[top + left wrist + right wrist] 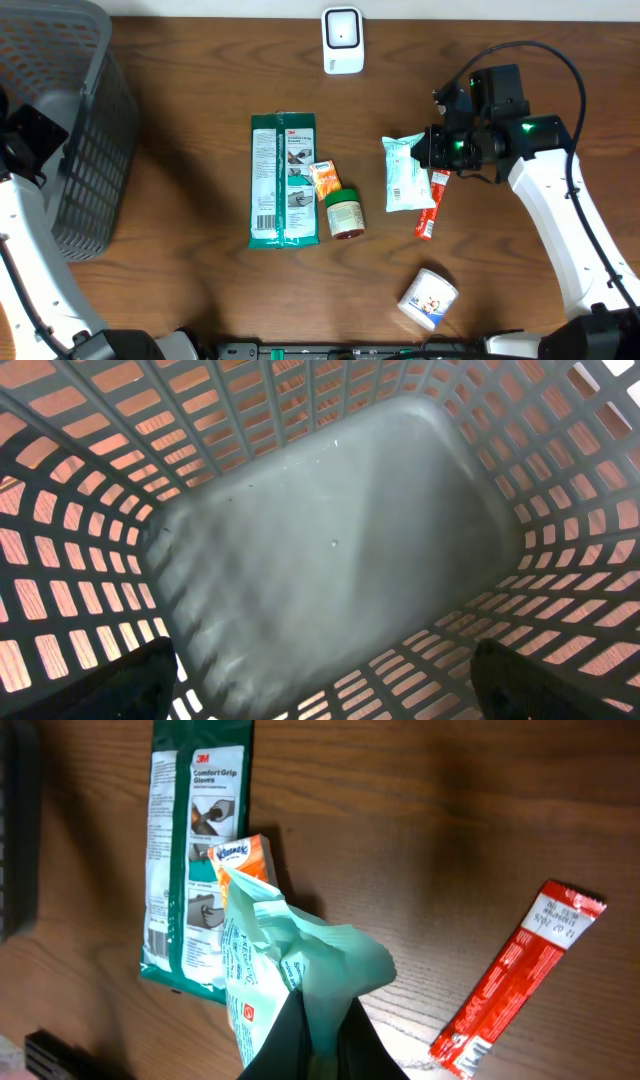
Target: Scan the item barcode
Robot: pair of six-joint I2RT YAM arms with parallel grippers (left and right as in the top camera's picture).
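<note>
We note mint-green pouch (404, 178) with printed text, right of centre, upper corner bunched; white scanner (342, 40) top centre, well apart.

A counter (180, 150) of dark brown wood is seen filling almost the whole overhead view, its grain running from left to right. Along the far edge a narrow pale strip (200, 8) is shown; whether it is wall or floor cannot be told. Soft, blurred shadows are cast on the wood, the broadest toward the left side.
</note>
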